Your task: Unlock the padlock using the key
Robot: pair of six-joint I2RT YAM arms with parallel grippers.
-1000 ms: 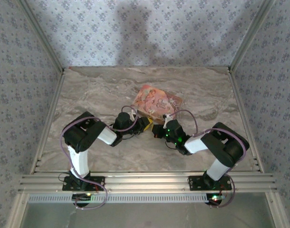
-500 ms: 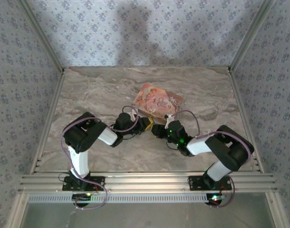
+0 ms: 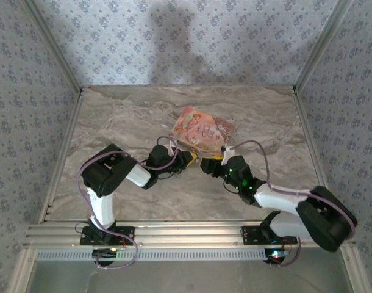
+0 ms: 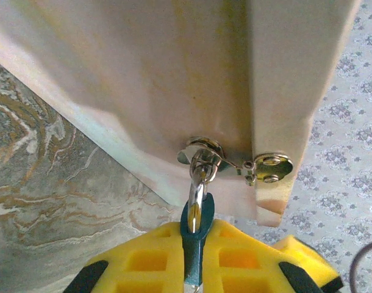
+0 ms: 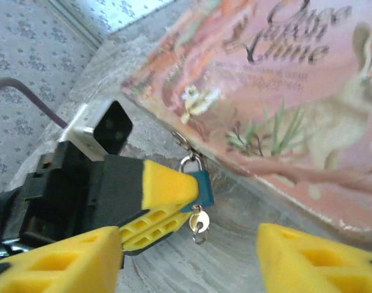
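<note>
**Operator:** Status of the left side?

**Technician:** The left claw stays clamped on the padlock and has not shifted in the last second. The padlock's shackle is hooked through the hasp on the near edge of the pink box, low over the counter.

**Operator:** And the key?

**Technician:** The key hangs directly under the padlock body and touches it. It appears to be seated in the keyway, but the slot itself is too small to confirm.

**Operator:** What has changed on the right?

**Technician:** The right arm has swung its elbow outward and drawn its claw up and back from the padlock. The right claw now faces the key, fingers apart and gripping nothing.

**Operator:** Meaning for the task?

**Technician:** The padlock is held steady. The approach looks nearly lined up, and what likely remains is to close on the key and turn it.
</note>
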